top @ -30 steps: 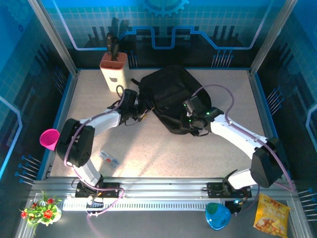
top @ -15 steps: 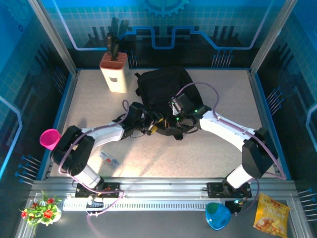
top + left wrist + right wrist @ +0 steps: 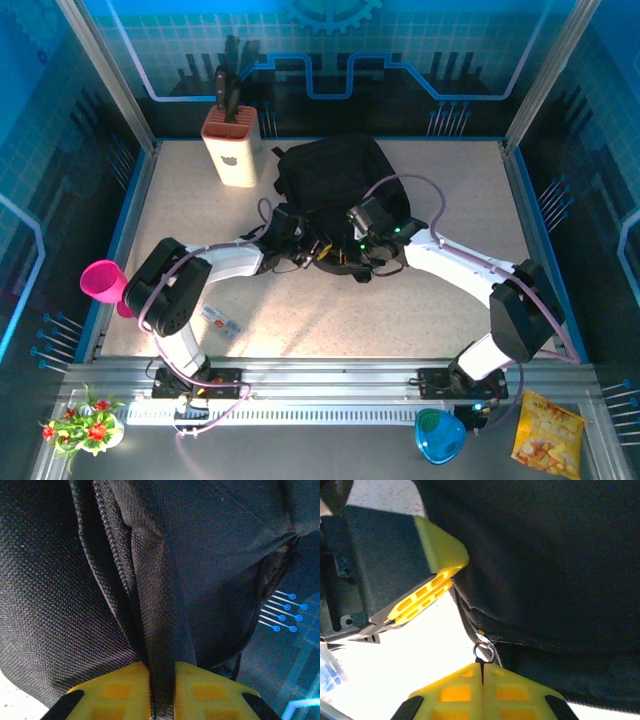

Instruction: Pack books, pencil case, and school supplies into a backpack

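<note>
The left fingers (image 3: 125,689) are closed on a ridge of black woven fabric. It is a seamed fold of the backpack (image 3: 330,180), running up between the two yellow pads. The right wrist camera sees them side-on, pressed together on the bag's edge just above the pale surface (image 3: 430,310).

The right fingers (image 3: 455,692) are shut as well, tips meeting. They pinch the zipper pull (image 3: 484,652), a small metal ring hanging at the bag's lower seam. Both pairs of fingers sit near each other at the near edge of the backpack, with the arms reaching in from either side.

The backpack lies slumped in the middle of the surface, toward its far side. Its dark cloth crowds close around both sets of fingers.

A cream knife block (image 3: 230,148) stands upright at the far left, near the bag's corner but apart from it. A small flat packet (image 3: 222,320) lies on the surface beside the left arm. A pink cup (image 3: 102,280) sits past the left edge. On the near rail are a flower sprig (image 3: 85,425), a blue bowl (image 3: 438,435) and a yellow snack bag (image 3: 548,432).
</note>
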Controlling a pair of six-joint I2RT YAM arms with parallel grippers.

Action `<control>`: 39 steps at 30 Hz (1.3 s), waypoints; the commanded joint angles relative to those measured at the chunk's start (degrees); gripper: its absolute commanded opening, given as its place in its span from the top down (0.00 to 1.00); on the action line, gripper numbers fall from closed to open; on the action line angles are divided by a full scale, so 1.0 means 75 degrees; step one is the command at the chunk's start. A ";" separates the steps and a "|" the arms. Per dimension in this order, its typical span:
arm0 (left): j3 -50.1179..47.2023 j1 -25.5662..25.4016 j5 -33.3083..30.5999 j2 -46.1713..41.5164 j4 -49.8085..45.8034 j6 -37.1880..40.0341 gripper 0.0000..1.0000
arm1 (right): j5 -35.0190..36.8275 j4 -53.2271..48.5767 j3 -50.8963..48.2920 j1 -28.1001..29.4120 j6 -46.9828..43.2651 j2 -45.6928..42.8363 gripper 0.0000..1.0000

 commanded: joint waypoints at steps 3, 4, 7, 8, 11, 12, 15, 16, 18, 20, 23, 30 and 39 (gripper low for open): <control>0.0150 0.0040 -0.0396 0.0191 -0.0279 0.0338 0.95 | 0.0554 -0.0782 -0.0431 -0.0260 0.0305 -0.0607 1.00; 0.0132 0.0064 -0.0424 0.0185 -0.0288 0.0367 0.96 | 0.0663 -0.0901 -0.0460 -0.0324 0.0333 -0.0653 1.00; 0.0102 0.0111 -0.0412 0.0204 -0.0279 0.0414 0.98 | 0.0850 -0.1156 -0.0586 -0.0551 0.0388 -0.0771 1.00; 0.0101 0.0126 -0.0403 0.0204 -0.0279 0.0433 0.99 | 0.0908 -0.1229 -0.0606 -0.0597 0.0387 -0.0803 1.00; 0.0113 0.0153 -0.0356 0.0191 -0.0293 0.0470 1.00 | 0.1269 -0.1557 -0.0581 -0.0696 0.0418 -0.0894 1.00; 0.0126 0.0159 -0.0321 0.0192 -0.0280 0.0507 1.00 | 0.1346 -0.1598 -0.0598 -0.0729 0.0379 -0.0921 1.00; 0.0174 0.0162 -0.0260 0.0180 -0.0291 0.0568 1.00 | 0.1665 -0.1851 -0.0512 -0.0733 0.0350 -0.0989 1.00; 0.0192 0.0157 -0.0238 0.0168 -0.0297 0.0605 1.00 | 0.1820 -0.1998 -0.0473 -0.0733 0.0379 -0.0987 1.00; 0.0213 0.0169 -0.0223 0.0154 -0.0324 0.0647 1.00 | 0.2190 -0.2199 -0.0419 -0.0722 0.0364 -0.0997 1.00; 0.0243 0.0189 -0.0218 0.0145 -0.0358 0.0714 1.00 | 0.2681 -0.2415 -0.0367 -0.0723 0.0355 -0.1002 1.00; 0.0279 0.0234 -0.0169 0.0130 -0.0355 0.0781 1.00 | 0.3291 -0.2571 -0.0358 -0.0770 0.0268 -0.1021 1.00; 0.0365 0.0306 -0.0068 0.0110 -0.0396 0.0876 1.00 | 0.3192 -0.2376 -0.0314 -0.0931 -0.0047 -0.1078 1.00; 0.0370 0.0303 0.0068 0.0109 -0.0373 0.0923 1.00 | -0.0061 -0.0475 -0.0650 -0.1120 -0.1141 -0.1728 0.46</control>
